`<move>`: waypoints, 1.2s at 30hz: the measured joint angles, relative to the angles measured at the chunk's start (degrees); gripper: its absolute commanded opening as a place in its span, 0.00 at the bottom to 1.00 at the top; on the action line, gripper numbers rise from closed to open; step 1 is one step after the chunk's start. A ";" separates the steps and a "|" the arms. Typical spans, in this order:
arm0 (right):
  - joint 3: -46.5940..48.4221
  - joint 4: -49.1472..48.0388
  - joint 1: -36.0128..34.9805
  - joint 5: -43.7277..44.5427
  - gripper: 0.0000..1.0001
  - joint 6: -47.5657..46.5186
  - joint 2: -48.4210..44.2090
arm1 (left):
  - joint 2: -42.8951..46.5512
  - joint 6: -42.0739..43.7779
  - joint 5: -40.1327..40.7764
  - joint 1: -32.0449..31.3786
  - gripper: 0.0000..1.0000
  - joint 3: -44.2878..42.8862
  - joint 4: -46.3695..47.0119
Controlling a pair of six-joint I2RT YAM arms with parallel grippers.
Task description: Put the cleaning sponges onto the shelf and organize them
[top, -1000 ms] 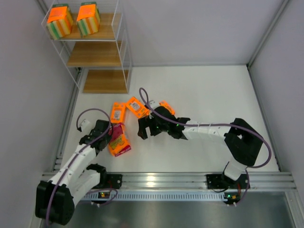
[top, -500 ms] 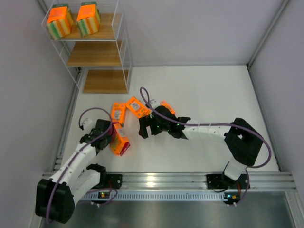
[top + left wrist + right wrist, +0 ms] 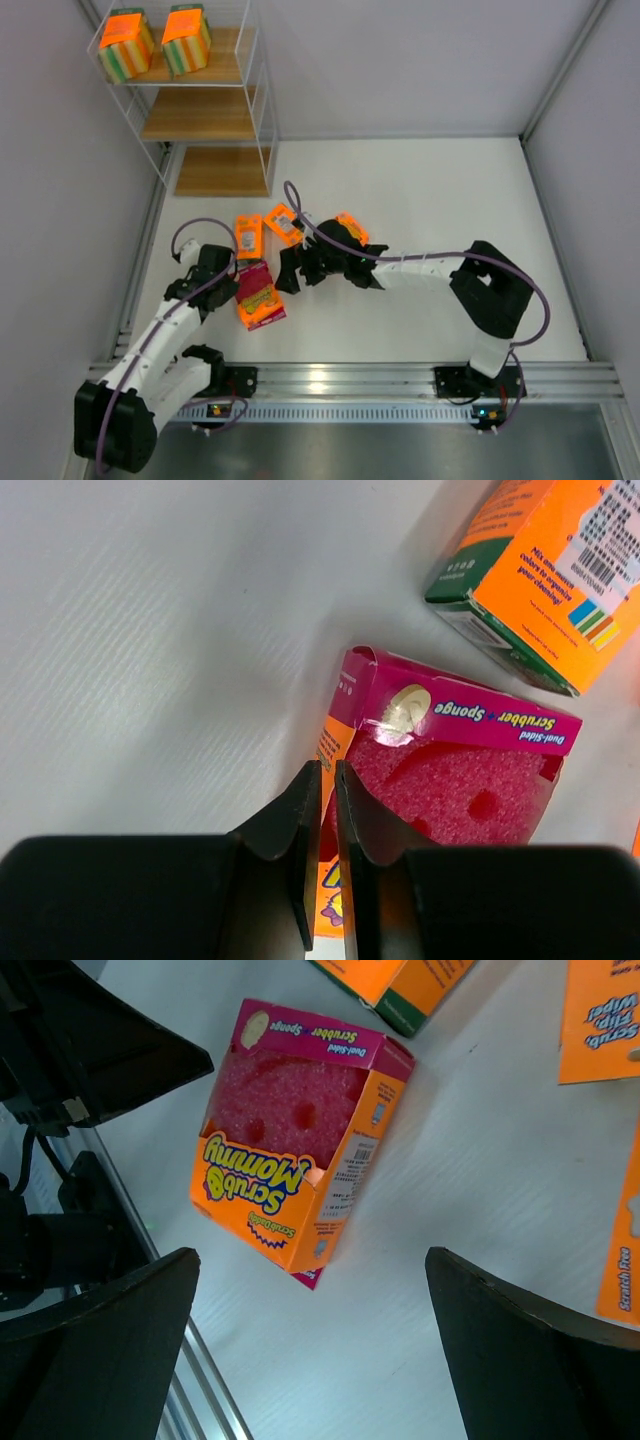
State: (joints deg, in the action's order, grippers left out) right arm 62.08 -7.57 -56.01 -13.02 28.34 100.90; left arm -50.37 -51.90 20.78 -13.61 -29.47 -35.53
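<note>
A pink and orange sponge pack (image 3: 262, 296) lies flat on the white table, and also shows in the left wrist view (image 3: 460, 780) and the right wrist view (image 3: 290, 1160). My left gripper (image 3: 228, 272) is shut, fingertips (image 3: 310, 780) at the pack's left edge, with nothing clearly pinched. My right gripper (image 3: 290, 270) is wide open and empty, hovering just right of the pack (image 3: 310, 1350). Three flat orange packs (image 3: 248, 236) (image 3: 283, 222) (image 3: 351, 228) lie behind it. Two blocky striped packs (image 3: 125, 45) (image 3: 186, 40) stand on the top board of the white wire shelf (image 3: 200, 115).
The shelf's middle and bottom boards (image 3: 222, 172) are bare. An aluminium rail (image 3: 320, 380) runs along the near edge. Grey walls close in the left, right and far sides. My right arm (image 3: 430, 270) stretches across the table's middle.
The pink and orange pack stood tipped on its edge half a second ago and now lies flat. My left gripper moved a little forward. My right gripper shifted left toward the pack.
</note>
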 measured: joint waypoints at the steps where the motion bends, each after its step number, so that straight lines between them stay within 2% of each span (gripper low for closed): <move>1: 0.00 -0.42 0.00 -0.55 0.99 0.26 0.85 | -0.20 0.31 -0.55 0.00 0.19 0.00 0.00; 11: 2.75 -0.17 0.00 -1.64 0.92 3.93 8.48 | 3.34 4.31 -4.63 -0.02 0.31 0.07 0.44; 18: 7.98 -0.11 0.02 -0.13 0.88 5.79 10.25 | 1.18 4.42 -5.75 -0.04 0.33 1.75 2.38; 25: 8.07 0.48 0.02 0.42 0.88 6.19 10.34 | 1.99 2.73 -4.72 -0.07 0.33 3.17 2.80; 33: 8.09 0.83 0.04 0.90 0.88 5.77 10.34 | 6.95 1.01 -3.54 -0.04 0.31 5.46 2.91; 36: 8.09 1.03 0.04 0.90 0.88 5.77 10.34 | 8.22 0.83 -3.13 -0.04 0.26 5.75 2.89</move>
State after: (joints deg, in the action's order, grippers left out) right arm 70.17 -6.55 -55.96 -12.12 34.11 111.24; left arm -42.15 -51.07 17.65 -13.65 -23.73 -32.64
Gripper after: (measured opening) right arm 0.877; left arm 0.287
